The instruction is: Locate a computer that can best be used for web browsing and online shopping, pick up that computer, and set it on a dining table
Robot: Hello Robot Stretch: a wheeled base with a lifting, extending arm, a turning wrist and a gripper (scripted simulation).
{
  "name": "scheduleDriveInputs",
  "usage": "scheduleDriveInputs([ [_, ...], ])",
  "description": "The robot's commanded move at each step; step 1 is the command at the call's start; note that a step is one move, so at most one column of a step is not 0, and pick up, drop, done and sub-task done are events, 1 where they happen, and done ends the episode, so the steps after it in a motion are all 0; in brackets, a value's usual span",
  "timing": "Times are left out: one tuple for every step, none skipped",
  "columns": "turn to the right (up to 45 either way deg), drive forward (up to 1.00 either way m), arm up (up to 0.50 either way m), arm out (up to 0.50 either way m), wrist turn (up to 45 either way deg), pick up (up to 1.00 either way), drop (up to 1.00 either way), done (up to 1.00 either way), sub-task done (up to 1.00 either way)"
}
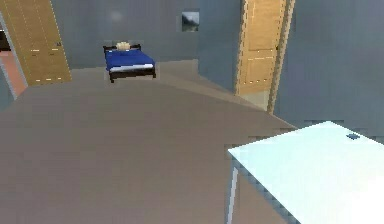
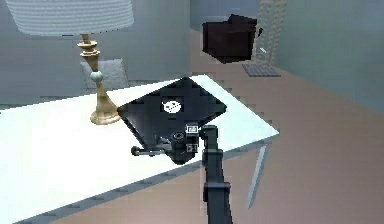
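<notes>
– Laptop (image 2: 172, 110) position?
– Folded flat, dark, lying on the white table (image 2: 40, 150) toward its near edge, with one corner just beside the lamp (image 2: 97, 85) base. The gripper (image 2: 140, 151) sits at the laptop's near edge, at the end of the arm (image 2: 215, 185).
– Does it have hold of it?
– Can't tell. The laptop rests on the tabletop right behind the fingers, and how the fingers stand can't be read either.
– How will it handle?
– I'd judge it stiff, thin and fairly heavy, with a smooth lid that could slip. The hinge and screen are fragile.
– Where to grip?
– Mid-way along the near edge, taking both halves together so it doesn't tip or swing apart. Lift it level.
</notes>
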Motion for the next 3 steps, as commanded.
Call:
scheduleDriveInputs([
  [0.0,0.00,0.20,0.00,0.0,0.00,0.00,0.00,0.00],
  [0.0,0.00,0.00,0.00,-45.0,0.00,0.00,0.00,0.00],
  [0.0,0.00,0.00,0.00,-42.0,0.00,0.00,0.00,0.00],
])
